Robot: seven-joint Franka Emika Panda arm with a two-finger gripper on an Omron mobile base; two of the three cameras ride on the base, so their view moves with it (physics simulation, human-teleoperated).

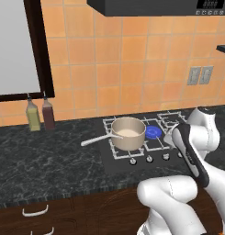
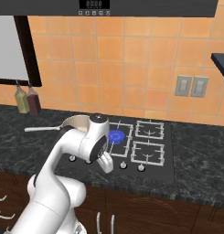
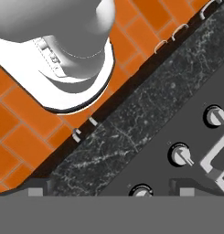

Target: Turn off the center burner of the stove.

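Left base view: stove (image 1: 115, 161) sits in the dark marbled worktop (image 1: 45, 160) under the orange tile wall. Tan saucepan (image 1: 128, 133) w/ long handle is on the front-left grate. Just right of it, btwn the grates, the center burner (image 1: 154, 132) glows bright blue, so it's lit. Row of silver knobs (image 1: 149, 159) runs along the stove's front edge. Arm rises at lower right; its forearm covers the stove's right end, w/ the wrist near the right knobs. Two bottles (image 1: 40, 114) stand close together at the left by the window frame.

Right base view: blue burner (image 2: 115, 136) shows just right of the arm's upper link, between the pan side and the two right grates (image 2: 149, 141). Two knobs (image 2: 141, 168) are clear at the front; the hand (image 2: 107, 164) hangs low just beside them, over the stove's front strip. Can't tell from here how the fingers stand.

Hand view: camera looks down along the hand at the stove front: three knobs (image 3: 180, 154) in a diagonal line, worktop edge next, then orange floor below. Both finger tips (image 3: 38, 189) poke up at the bottom, one far left, one toward the right, wide gap btwn them, so the hand is apart, holding nothing. The lowest knob sits roughly btwn the tips.

Step, as I judge it: approach to a knob, nothing gripped yet, burner not off. Next move calls for picking the knob that drives the center burner (can't tell which), lowering till the fingers straddle it, closing, then twisting until the blue goes out.
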